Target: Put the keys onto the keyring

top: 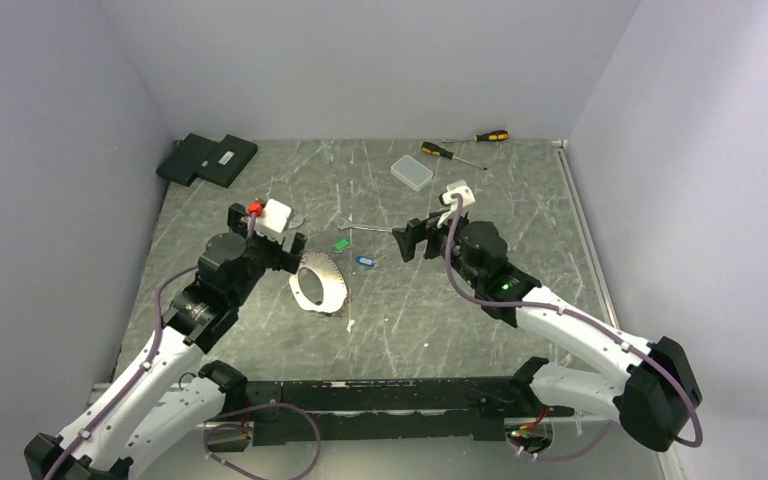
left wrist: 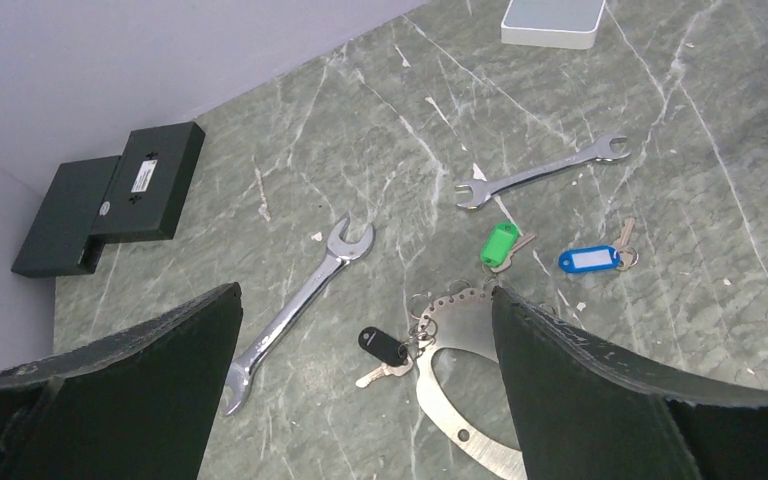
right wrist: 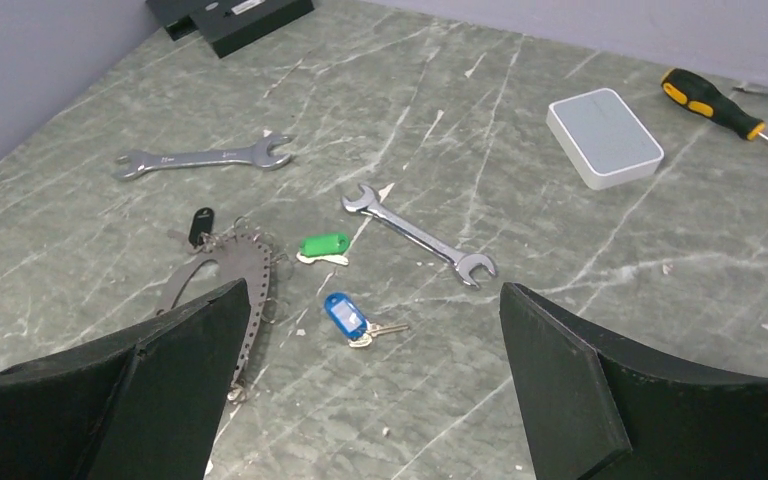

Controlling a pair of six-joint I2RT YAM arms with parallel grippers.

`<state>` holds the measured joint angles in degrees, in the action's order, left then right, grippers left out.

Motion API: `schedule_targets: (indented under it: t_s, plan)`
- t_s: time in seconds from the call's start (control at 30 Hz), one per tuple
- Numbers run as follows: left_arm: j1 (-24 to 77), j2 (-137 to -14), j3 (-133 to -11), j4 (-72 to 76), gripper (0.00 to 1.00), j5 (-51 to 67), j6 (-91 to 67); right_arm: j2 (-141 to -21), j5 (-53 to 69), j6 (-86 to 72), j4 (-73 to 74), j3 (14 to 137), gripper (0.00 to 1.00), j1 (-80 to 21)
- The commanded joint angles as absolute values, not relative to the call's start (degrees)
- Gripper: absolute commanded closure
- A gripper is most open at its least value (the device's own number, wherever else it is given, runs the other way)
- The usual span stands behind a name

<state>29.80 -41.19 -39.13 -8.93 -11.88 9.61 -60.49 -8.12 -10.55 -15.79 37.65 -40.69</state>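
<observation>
Your 2 arms: white shells, black joints.
Your left arm (top: 175, 330) and right arm (top: 570, 330) pair white link covers with black joint housings, and a purple-grey cable (top: 450, 262) runs along each. Each wrist carries a white camera block (top: 276, 215), the left one beside a red cap (top: 255, 208). A green light (top: 505, 286) glows on the right arm. The left gripper (left wrist: 365, 298) and right gripper (right wrist: 375, 290) each have 2 matte black wedge fingers (left wrist: 130, 390). A black rail (top: 390, 405) joins the bases.

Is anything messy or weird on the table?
A little messy, nothing broken. The green-tagged key and the blue-tagged key lie loose, apart from the keyring, while the black-tagged key seems hooked on it. One spanner and a second spanner lie at different angles.
</observation>
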Motion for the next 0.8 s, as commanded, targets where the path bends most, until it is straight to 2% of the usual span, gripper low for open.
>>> schedule_targets:
  t_s: [0.0, 0.53, 0.77]
  plan:
    - [29.53, -39.71, -40.75, -7.89, 0.01, -12.19, 10.02, -62.75, -6.09, -8.40, -14.68, 42.36, 0.00, -40.69]
    - [29.53, -37.83, -40.42, -7.62, 0.00, -12.61, 10.33, -73.19, -3.37, 3.56, -4.43, 54.92, 0.00, -40.46]
    - [29.52, -37.49, -40.36, -7.47, 0.01, -12.52, 10.33, -75.12, 1.43, 5.93, -1.70, 58.55, 0.00, -39.51]
